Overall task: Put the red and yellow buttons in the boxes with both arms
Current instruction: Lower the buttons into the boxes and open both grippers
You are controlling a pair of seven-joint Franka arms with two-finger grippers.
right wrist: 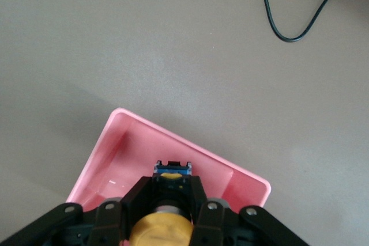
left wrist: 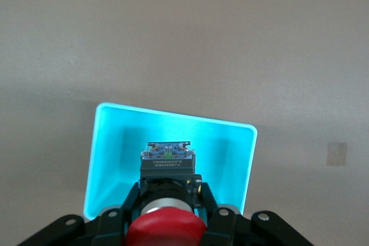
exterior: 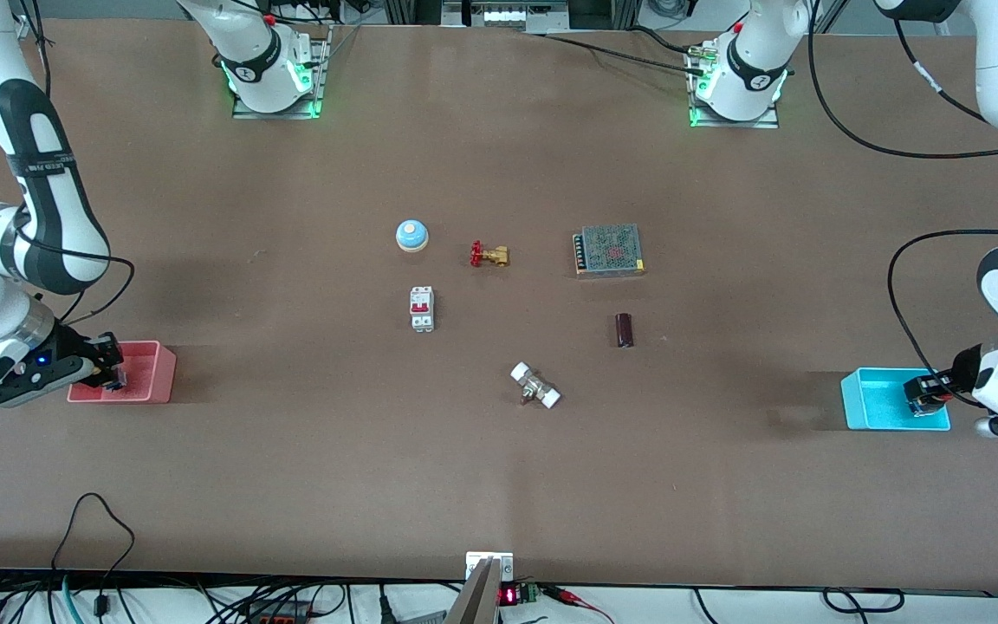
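Nearly done: my left gripper (left wrist: 167,214) grips the red button (left wrist: 166,230) over the cyan box (left wrist: 106,159), my right gripper (right wrist: 164,214) grips the yellow button (right wrist: 161,230) over the pink box (right wrist: 106,148); releases left.

The front camera sits high and looks down over the whole counter (exterior: 499,485). Each wrist camera looks down from close, one at the blue box (left wrist: 109,159), one at the pink box (right wrist: 115,142). The front view shows both boxes too.

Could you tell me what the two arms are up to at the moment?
Each arm holds a push button over a bin. The left gripper grips the red button over the cyan bin; the right gripper grips the yellow button over the pink bin. Neither button has been released.
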